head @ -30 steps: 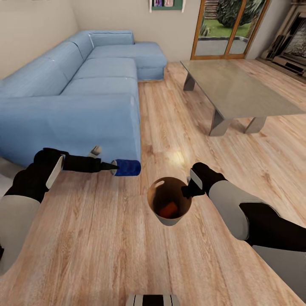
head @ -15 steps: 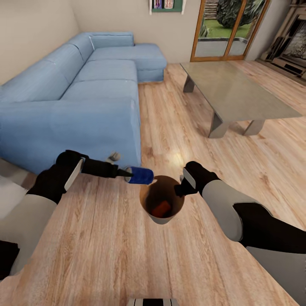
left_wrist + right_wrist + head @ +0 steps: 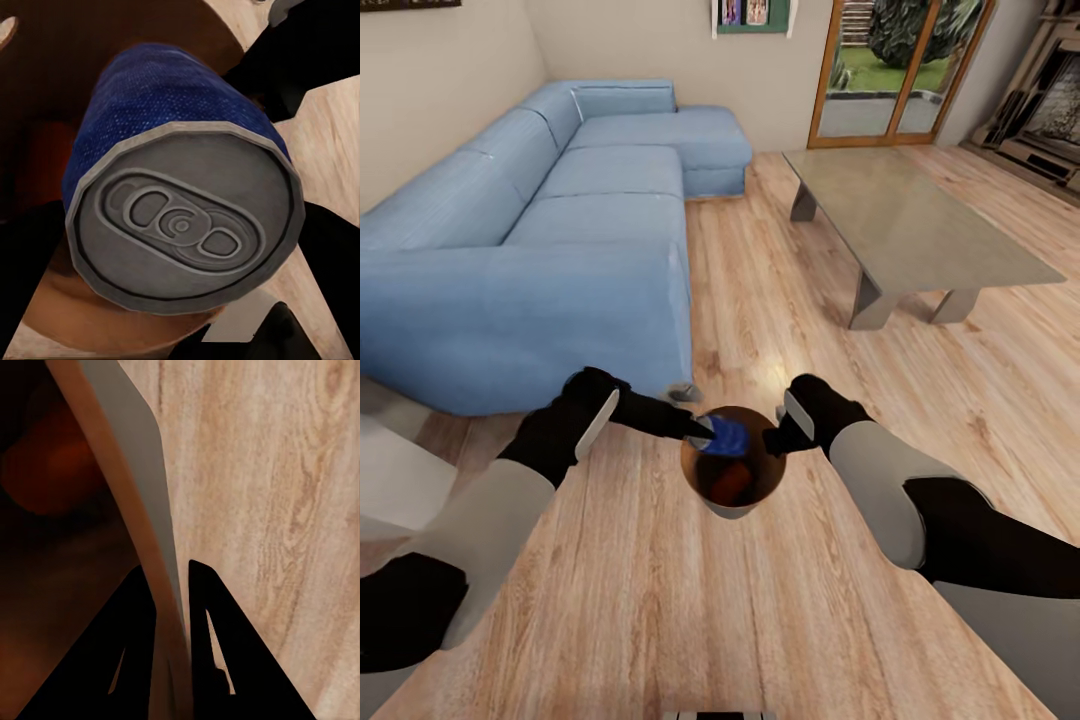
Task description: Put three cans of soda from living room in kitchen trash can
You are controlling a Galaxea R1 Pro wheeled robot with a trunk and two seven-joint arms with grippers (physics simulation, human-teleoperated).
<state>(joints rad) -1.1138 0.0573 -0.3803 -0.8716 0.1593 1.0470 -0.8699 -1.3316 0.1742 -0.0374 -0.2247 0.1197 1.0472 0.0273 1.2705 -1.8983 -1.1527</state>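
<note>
Blue can of soda [image 3: 728, 436] held on its side by the left gripper [image 3: 705, 433], lying over the open mouth of the tash can [image 3: 734, 508], part way past the near rim. In the left wrist view the blue can [image 3: 180, 202] shows its silver top and pull tab end-on, with the bin's brown inside behind it; the fingers themselves are hard to make out there, but the head view shows them pinched on the can's end. An orange can of soda [image 3: 732, 484] lies inside the bin at the bottom; it may be the dim reddish blob [image 3: 45, 472] in the right wrist view, too dark to be sure. Right gripper [image 3: 778, 440] is clamped on the bin's rim on the opposite side, its two dark fingers [image 3: 139, 645] closed on the thin wall [image 3: 142, 510], one inside and one outside. Bin hangs above the wood floor [image 3: 660, 610]. Blue sofa [image 3: 530, 240] behind on the left, grey coffee table [image 3: 905, 215] behind on the right, glass door [image 3: 890, 60] at the far wall.
</note>
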